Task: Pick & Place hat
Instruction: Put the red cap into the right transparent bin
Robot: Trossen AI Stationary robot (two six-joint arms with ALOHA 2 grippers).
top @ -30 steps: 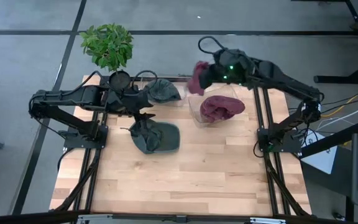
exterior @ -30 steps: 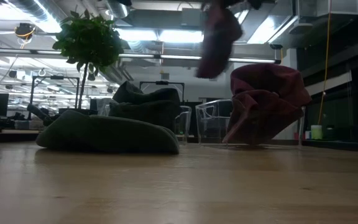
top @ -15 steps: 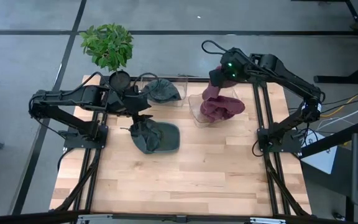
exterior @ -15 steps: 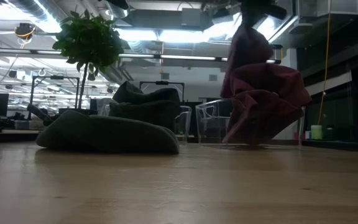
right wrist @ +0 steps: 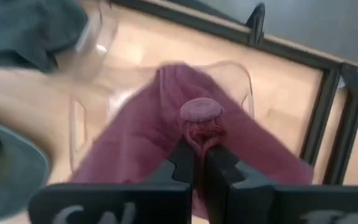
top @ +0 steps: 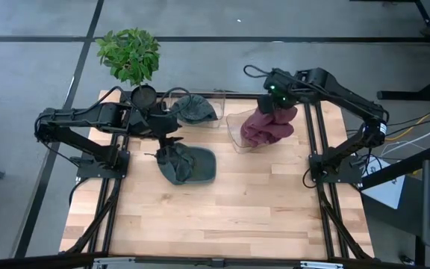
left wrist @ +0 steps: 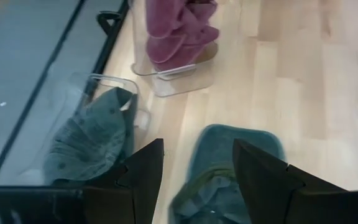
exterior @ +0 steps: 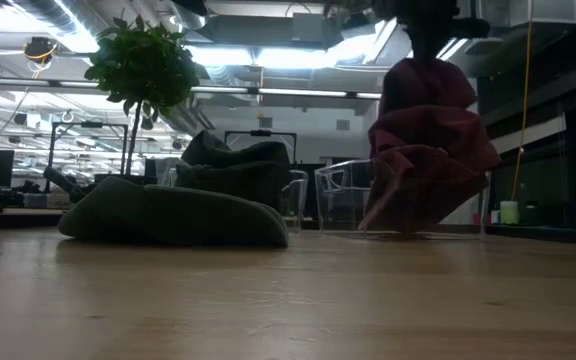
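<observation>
My right gripper [top: 274, 103] is shut on a maroon hat [top: 282, 114] above a clear bin [top: 234, 128] at the table's far right. A second maroon hat [top: 258, 136] lies in that bin. A dark green hat [top: 191, 166] lies flat on the table, mid-left. My left gripper [left wrist: 194, 180] hangs open above its far left part, one finger to either side and clear of it. Another green hat [top: 195, 110] sits in a second clear bin [top: 216, 106] at the far edge. My right gripper pinches a bunched fold at the maroon hat's top [right wrist: 199, 135], just beside the round button [right wrist: 201, 111], between its two fingers. The fingers [right wrist: 182, 163] come steeply from above. The hat hangs slack below them [exterior: 423, 100], and its lower part reaches the maroon hat in the bin [exterior: 428, 175].
A potted plant [top: 129, 54] stands past the table's far left corner. The black frame rail [right wrist: 328, 124] runs along the right of the maroon bin. The near half of the wooden table [top: 222, 217] is bare.
My right gripper has carried the maroon hat from beyond the bin's far left corner toward the table's right edge and down, tipping its fingers steeply downward. The hat, which swung free in the air, now hangs over the bin onto the maroon hat inside.
</observation>
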